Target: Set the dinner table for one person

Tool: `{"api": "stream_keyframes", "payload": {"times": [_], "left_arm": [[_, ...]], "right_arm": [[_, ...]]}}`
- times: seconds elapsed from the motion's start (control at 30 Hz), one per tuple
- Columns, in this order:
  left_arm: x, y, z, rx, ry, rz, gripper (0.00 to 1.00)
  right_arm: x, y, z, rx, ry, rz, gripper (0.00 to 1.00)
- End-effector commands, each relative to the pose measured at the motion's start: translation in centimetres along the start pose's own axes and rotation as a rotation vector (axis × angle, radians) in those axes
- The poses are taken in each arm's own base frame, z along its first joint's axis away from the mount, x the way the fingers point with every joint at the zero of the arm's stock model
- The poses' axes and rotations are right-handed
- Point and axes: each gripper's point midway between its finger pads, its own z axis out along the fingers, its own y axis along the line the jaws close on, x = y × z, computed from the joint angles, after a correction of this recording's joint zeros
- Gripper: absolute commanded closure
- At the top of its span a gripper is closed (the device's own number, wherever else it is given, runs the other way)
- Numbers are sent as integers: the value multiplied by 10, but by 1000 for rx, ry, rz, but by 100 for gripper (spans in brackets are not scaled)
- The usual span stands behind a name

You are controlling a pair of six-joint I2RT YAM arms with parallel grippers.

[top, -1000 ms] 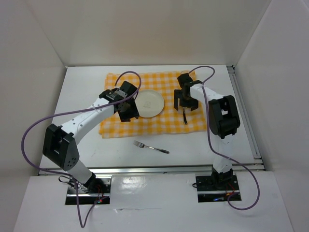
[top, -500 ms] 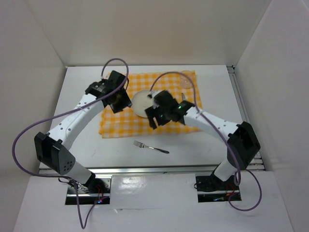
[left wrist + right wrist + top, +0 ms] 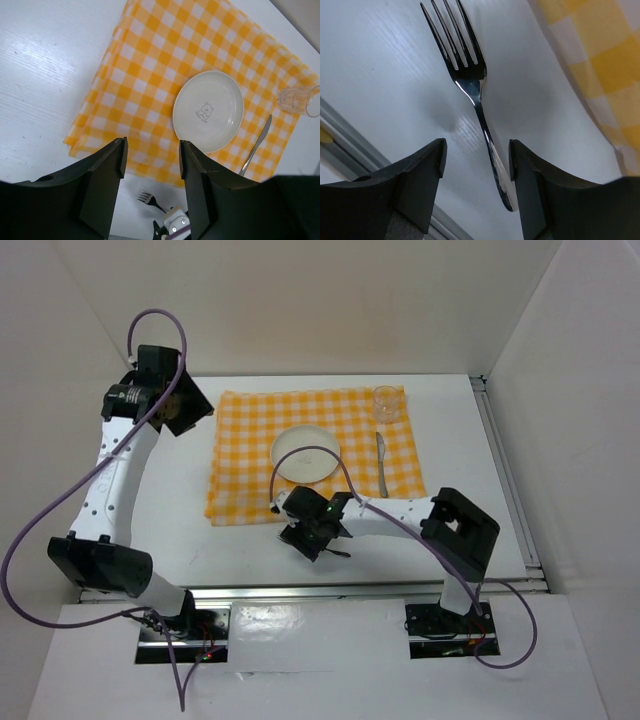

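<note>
Dinner table point(image 3: 180, 530) is carrying checked cloth point(image 3: 245, 450) (yellow-and-white); fork point(image 3: 479, 95) is lying on bare surface just beside cloth edge.

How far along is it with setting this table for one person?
Mostly done: the checked cloth lies on the dinner table with the plate mid-cloth, the knife right of it and the glass at the far right corner. In hand: the right hand, open, straddles the fork on bare table. To do: moving the fork beside the plate. The left hand is open, off to the side.
</note>
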Motion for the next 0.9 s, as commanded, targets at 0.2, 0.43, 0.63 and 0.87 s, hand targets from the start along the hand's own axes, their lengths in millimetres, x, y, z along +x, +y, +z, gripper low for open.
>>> {"api": "stream_keyframes", "payload": {"times": [0.2,0.43,0.63,0.87], "left_arm": [[12,2,-5,80,50,34,38],[20,10,0,63,58,36,38],[12,8,5,68,41,37,38],[-15,15,-7,57,-21,9,38]], "right_arm": [[-3,0,29,31,-14,-27,44],[11,2,35,-1,19,-20,63],[-5,18,17,-29,-9,-72,100],[-97,22,-58,-33,-232,53,100]]}}
